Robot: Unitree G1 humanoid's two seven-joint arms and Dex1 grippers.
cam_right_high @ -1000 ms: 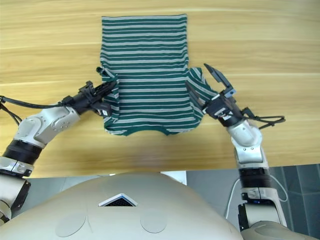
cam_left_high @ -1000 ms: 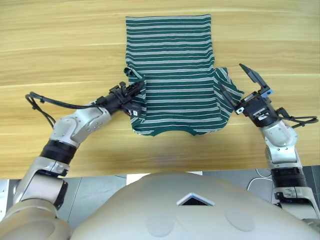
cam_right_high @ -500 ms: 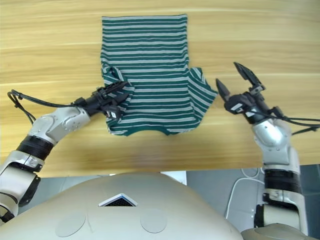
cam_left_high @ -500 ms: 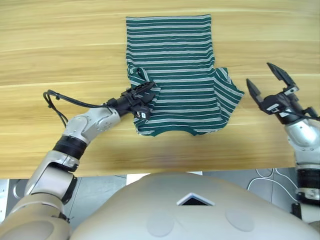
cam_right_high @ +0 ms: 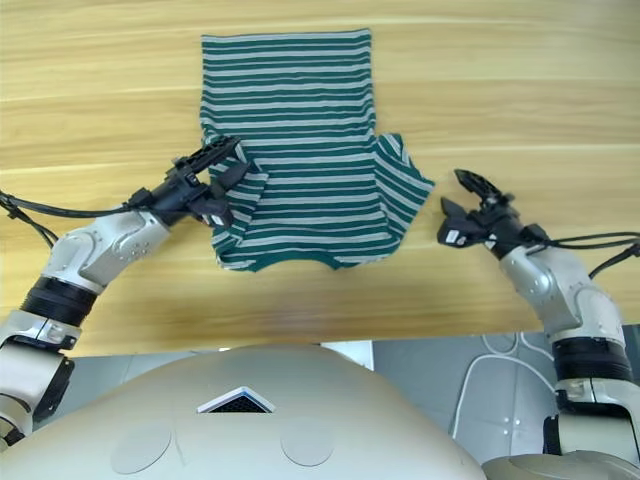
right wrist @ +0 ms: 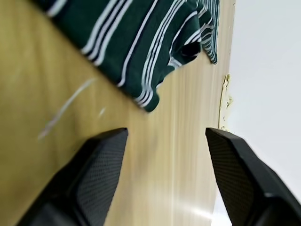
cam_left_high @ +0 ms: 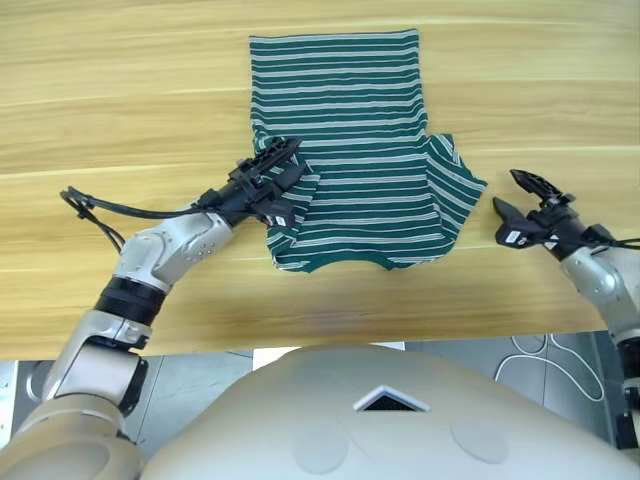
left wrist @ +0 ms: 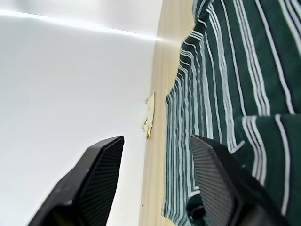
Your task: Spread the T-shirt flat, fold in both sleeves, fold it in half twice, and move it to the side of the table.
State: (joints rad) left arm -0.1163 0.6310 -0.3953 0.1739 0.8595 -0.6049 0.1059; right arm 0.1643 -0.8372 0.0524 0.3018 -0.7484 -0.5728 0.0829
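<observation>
The green striped T-shirt (cam_left_high: 350, 110) lies on the wooden table (cam_left_high: 120, 90), collar end toward me. Its left sleeve (cam_left_high: 290, 200) is folded in over the body, while the right sleeve (cam_left_high: 455, 180) sticks out sideways. My left gripper (cam_left_high: 283, 165) hovers open over the folded left sleeve with nothing between its fingers (left wrist: 94, 179). The striped cloth (left wrist: 235, 70) lies just beneath it. My right gripper (cam_left_high: 505, 190) stands open on bare wood to the right of the right sleeve, a short gap away. The right wrist view has that sleeve's tip (right wrist: 141, 52) ahead of the open fingers (right wrist: 240, 169).
Bare wood stretches wide on both sides of the shirt. The table's front edge (cam_left_high: 300, 340) runs close below the collar end. A black cable loop (cam_left_high: 85, 205) hangs from my left arm over the table.
My left gripper let go of the left sleeve after carrying it in over the shirt, then opened and rose. My right gripper drew away from the right sleeve to the right and dropped lower.
</observation>
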